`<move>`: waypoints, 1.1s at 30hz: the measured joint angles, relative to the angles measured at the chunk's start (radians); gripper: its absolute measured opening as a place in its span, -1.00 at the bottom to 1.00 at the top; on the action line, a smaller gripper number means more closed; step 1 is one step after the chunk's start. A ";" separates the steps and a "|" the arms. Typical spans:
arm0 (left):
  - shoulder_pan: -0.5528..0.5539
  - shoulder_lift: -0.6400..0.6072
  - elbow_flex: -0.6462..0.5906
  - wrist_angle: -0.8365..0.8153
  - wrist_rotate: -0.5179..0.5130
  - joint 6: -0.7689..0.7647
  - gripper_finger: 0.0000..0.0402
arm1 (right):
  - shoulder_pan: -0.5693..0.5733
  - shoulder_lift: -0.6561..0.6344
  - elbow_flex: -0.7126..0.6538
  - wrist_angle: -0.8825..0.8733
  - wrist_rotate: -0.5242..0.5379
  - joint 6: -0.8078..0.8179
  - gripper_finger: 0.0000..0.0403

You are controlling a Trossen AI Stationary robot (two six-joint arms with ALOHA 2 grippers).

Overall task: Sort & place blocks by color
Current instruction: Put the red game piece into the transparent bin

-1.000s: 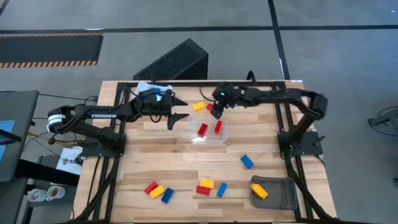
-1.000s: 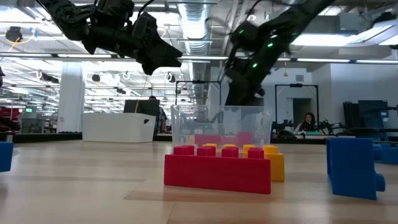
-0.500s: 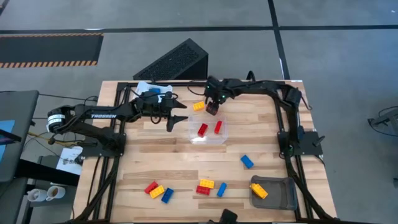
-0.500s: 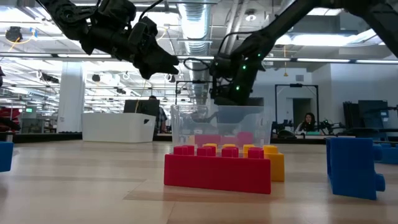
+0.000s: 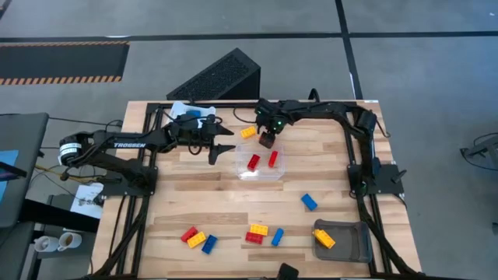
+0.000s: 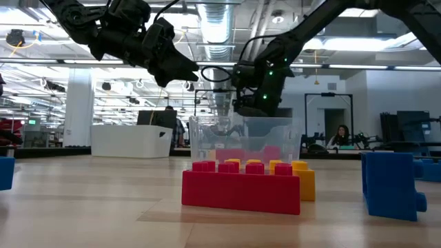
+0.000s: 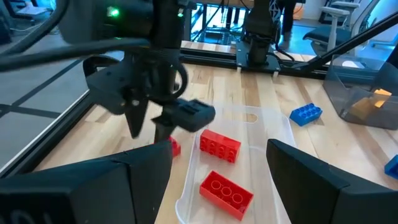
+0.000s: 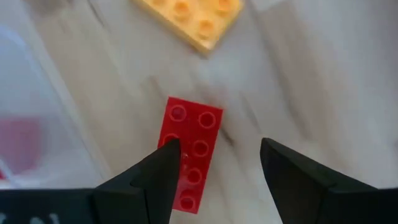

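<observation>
Red brick (image 8: 190,151) sits off-centre under our part-open, empty right pincer (image 8: 214,163), so we centre before closing.

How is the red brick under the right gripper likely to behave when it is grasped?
The red brick looks like rigid moulded plastic, so it should stay stiff. It lies flat, studs up, so rolling seems unlikely. Its smooth sides may slip, as the open right gripper sits off-centre over it.

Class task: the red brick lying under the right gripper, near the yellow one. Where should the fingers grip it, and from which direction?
Grip the red brick across its two long sides, coming straight down from above. It lies flat, studs up, and the open right gripper already hangs over it.
</observation>
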 joint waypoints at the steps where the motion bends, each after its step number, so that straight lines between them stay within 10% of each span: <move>1: -0.001 0.000 0.000 0.000 0.000 0.000 0.23 | 0.000 -0.013 -0.001 -0.006 0.006 0.001 0.21; 33: -0.025 0.000 0.002 0.007 0.011 -0.019 0.23 | 0.037 0.082 0.007 -0.050 0.017 0.024 0.21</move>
